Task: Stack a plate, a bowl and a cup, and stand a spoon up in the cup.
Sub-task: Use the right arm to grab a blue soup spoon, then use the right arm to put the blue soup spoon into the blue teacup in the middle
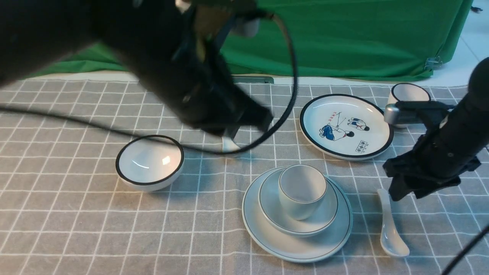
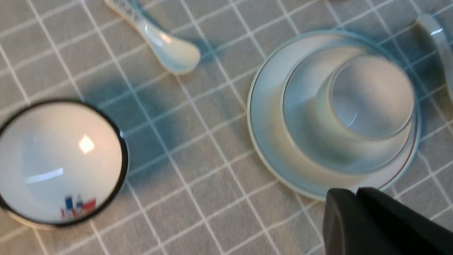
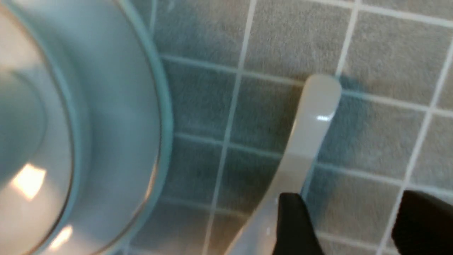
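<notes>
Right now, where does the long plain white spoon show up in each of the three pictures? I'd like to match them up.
Front view: the spoon lies flat just right of the plate.
Left wrist view: only part of it shows at the frame's edge, across the stack from the black-rimmed bowl.
Right wrist view: its handle runs through the middle.
Shared landmark: the plate's thin-lined rim beside it.

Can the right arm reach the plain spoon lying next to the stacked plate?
Probably yes: the right gripper hangs open just over the spoon, and nothing lies between them.
</notes>
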You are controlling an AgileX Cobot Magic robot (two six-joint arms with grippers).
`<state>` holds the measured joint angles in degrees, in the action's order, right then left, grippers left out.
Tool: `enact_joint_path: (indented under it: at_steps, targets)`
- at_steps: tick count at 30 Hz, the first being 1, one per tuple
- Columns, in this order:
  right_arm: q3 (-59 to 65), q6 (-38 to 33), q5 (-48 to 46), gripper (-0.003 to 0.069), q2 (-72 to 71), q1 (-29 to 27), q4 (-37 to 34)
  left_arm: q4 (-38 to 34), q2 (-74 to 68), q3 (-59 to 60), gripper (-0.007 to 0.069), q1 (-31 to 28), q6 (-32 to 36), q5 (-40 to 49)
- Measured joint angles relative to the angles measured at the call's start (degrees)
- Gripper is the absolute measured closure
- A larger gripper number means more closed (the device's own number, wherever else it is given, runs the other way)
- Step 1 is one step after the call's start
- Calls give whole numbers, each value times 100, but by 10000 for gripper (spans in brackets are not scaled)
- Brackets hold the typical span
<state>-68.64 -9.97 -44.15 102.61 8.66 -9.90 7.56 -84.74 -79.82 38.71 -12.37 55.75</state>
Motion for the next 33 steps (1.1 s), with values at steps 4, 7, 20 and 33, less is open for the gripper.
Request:
enact_joint_path:
  at_steps: [4,7,20,33]
  targets:
    - [-184,11,232,230,493,49,0,213,553,1194,615,0,-448,-417]
    - [-200,11,372,230,692,109,0,385,813,1715,615,0,-702,-505]
    - [-242,-268,375,473,687,347,24,533,1256,2195,615,-6,-1059,-575]
    - [1515,-342,4414,473,-2585,1639,-286,577,1420,2195,615,-6,-1069,-707]
